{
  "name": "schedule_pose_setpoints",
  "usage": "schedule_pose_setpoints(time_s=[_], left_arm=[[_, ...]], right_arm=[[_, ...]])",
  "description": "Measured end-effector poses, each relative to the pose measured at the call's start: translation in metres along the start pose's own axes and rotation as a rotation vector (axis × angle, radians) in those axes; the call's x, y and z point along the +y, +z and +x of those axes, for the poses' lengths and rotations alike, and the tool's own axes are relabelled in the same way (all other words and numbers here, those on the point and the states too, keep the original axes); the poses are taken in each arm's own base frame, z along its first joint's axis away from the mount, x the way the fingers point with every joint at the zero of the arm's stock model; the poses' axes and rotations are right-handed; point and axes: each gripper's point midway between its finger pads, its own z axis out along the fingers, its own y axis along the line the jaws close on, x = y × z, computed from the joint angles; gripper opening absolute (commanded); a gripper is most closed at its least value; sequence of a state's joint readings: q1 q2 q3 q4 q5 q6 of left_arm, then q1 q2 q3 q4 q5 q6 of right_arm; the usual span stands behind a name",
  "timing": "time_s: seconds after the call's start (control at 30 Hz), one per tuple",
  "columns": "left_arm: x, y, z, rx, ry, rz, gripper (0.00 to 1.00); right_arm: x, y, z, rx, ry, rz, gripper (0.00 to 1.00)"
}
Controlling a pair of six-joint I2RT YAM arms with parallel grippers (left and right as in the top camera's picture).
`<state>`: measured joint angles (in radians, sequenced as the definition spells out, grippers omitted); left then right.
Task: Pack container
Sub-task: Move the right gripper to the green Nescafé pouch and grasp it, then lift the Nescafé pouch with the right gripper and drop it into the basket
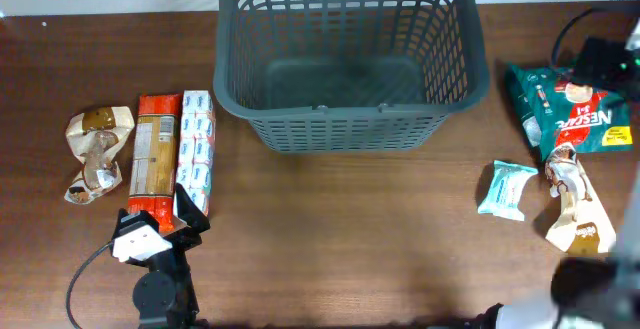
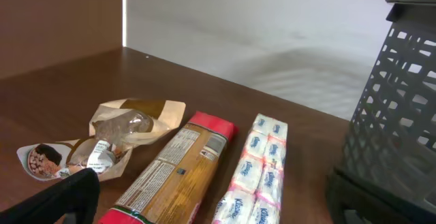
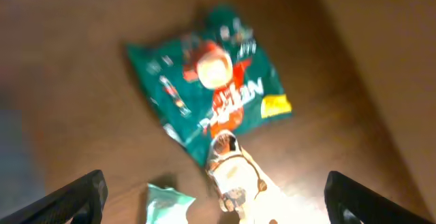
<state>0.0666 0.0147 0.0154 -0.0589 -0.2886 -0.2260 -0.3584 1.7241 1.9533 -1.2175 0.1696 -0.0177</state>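
The right pincer (image 3: 214,183) hangs wide open. A crumpled white packet (image 3: 235,176) lies between its fingers, and a green Nescafe packet (image 3: 204,81) lies just beyond them. The two packets touch, perhaps overlap, so a closing here could nip both or catch only a loose fold that slides out on the lift. The wrist view is blurred, which makes the aim harder to trust. A small teal packet (image 3: 167,203) lies near the left finger and could be knocked across the desk (image 1: 340,239).

The left pincer (image 1: 158,227) sits over the near end of a long red-ended packet (image 2: 170,180). Both dark fingers show in its own view, so I can tell it stands wide open. A strip of pocket-tissue packs (image 2: 259,169) lies against that packet on the pincer's right, and a careless grip could drag both. A grip at the very end would probably let the long packet droop and strike the rim.

The dark grey slotted basket (image 1: 345,129) stands ahead and to the right of the left pincer (upright, nothing in it that I can see). It looks light, so a bump may shove it away.
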Motion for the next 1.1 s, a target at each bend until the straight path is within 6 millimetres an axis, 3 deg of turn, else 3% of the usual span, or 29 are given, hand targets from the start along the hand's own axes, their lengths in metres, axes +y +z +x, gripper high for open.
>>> schedule_pose_setpoints(time_s=[0.17,0.37,0.6,0.87,0.9,1.0,1.1], left_arm=[[0.000,0.000,0.000,0.000,0.000,0.000,0.99],[0.000,0.000,0.000,0.000,0.000,0.000,0.99],[0.000,0.000,0.000,0.000,0.000,0.000,0.99],[0.000,0.000,0.000,0.000,0.000,0.000,0.99],[0.000,0.000,0.000,0.000,0.000,0.000,0.99],[0.000,0.000,0.000,0.000,0.000,0.000,0.99],[0.000,0.000,0.000,0.000,0.000,0.000,0.99]], right_arm=[[0.014,0.088,0.006,0.125,-0.050,0.003,0.98],[0.047,0.152,0.017,0.193,-0.198,-0.011,0.99],[0.080,0.207,0.044,0.284,-0.394,-0.042,0.99],[0.074,0.243,0.058,0.322,-0.370,0.028,0.97],[0.071,0.246,0.058,0.324,-0.353,0.037,0.84],[0.064,0.253,0.061,0.332,-0.311,0.073,0.61],[0.062,0.258,0.063,0.341,-0.291,0.099,0.08]])
